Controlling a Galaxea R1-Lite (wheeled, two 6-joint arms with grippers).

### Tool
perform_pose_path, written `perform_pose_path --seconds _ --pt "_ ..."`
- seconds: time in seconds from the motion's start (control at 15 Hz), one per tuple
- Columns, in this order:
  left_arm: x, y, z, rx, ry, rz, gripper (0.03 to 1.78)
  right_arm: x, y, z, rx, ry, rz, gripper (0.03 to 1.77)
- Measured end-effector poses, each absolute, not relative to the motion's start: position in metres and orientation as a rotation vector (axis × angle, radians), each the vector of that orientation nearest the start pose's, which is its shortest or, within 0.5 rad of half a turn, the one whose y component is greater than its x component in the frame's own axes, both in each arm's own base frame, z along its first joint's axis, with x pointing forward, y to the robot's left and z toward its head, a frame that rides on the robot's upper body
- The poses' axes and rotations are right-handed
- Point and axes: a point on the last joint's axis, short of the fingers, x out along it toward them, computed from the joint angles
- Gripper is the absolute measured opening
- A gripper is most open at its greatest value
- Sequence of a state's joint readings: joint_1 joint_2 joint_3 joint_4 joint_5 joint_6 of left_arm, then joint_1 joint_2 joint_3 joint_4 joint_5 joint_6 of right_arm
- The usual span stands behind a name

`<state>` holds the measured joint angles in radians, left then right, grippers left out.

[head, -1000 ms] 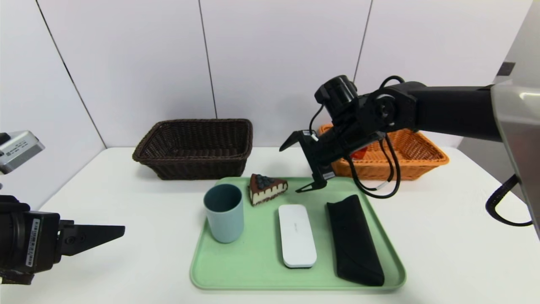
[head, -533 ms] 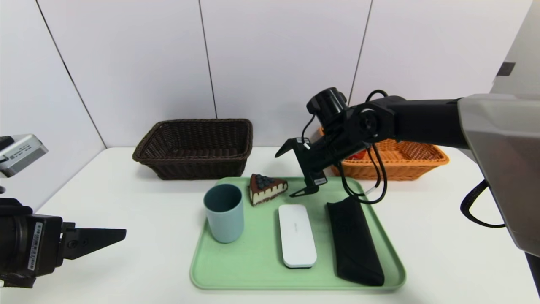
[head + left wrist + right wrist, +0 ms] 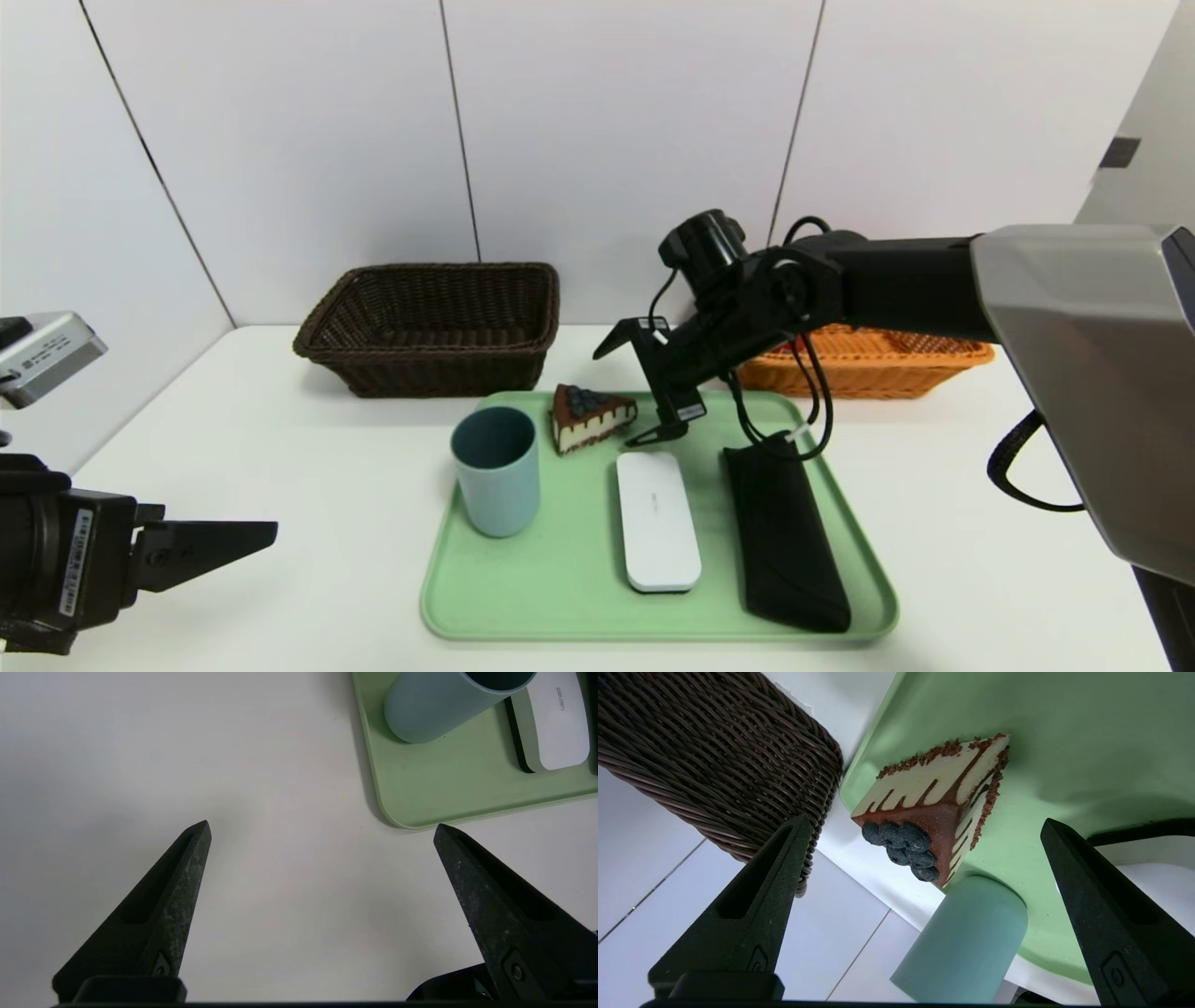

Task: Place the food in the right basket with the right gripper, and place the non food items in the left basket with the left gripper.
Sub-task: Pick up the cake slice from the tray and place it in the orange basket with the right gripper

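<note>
The cake slice (image 3: 590,418), a wedge with a glossy brown top, dark drips over cream sides, a crumbly base and a cluster of round dark berries, sits on the tray just below the middle of the head view. The right end effector (image 3: 624,397) is beside it, toward the frame's centre right, its 2 tapered fingers spread wide with nothing between them.

Left of the cake stands the cup (image 3: 497,476), a smooth, matt blue-grey cylinder, upright. Below the cake, near the frame's lower centre, lies the white case (image 3: 658,523), flat and oblong with rounded ends. To its right, the black pouch (image 3: 789,541) lies long and soft-looking, slightly creased. All 4 items rest on the pale green tray (image 3: 560,611), a smooth rectangle with rounded corners and a raised rim, at the lower centre of the frame.

Behind the tray are 2 woven baskets with flared sides: the dark brown basket (image 3: 439,373) left of the centre, and the orange-tan basket (image 3: 859,378) to the right, partly hidden by the right arm (image 3: 896,285). A small part of a red item (image 3: 792,346) shows inside the orange-tan one.

The left end effector (image 3: 322,823) is at the lower left of the head view, over the white desk (image 3: 308,597), its 2 pointed black fingers wide apart and holding nothing. Smooth white panels (image 3: 607,121) with thin dark seams fill the upper frame.
</note>
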<state>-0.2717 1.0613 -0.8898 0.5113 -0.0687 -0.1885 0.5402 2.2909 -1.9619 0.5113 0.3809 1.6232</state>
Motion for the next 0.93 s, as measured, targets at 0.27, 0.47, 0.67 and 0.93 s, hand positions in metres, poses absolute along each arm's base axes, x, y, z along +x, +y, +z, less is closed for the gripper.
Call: perform_pose_path --seconds 0.27,0.47,0.67,0.93 --pt "0.1114 -0.0328 0.2398 -0.110 0.714 -0.262 1.69 0.3847 0.2450 0.1638 1.325 1.342 -0.030 1.69" --pt "0.1110 -0.0327 0.2398 -0.110 0.713 -0.262 1.69 0.3861 0.2466 0.1622 1.327 1.337 -0.021 1.69" --pt "0.1108 -0.0326 0.2399 -0.110 0.712 -0.262 1.69 0.3870 0.2488 0.1596 1.326 1.337 -0.016 1.69" --pt "0.1101 -0.0325 0.2401 -0.110 0.710 -0.263 1.69 0.3885 0.2505 0.1561 1.326 1.339 -0.013 1.69"
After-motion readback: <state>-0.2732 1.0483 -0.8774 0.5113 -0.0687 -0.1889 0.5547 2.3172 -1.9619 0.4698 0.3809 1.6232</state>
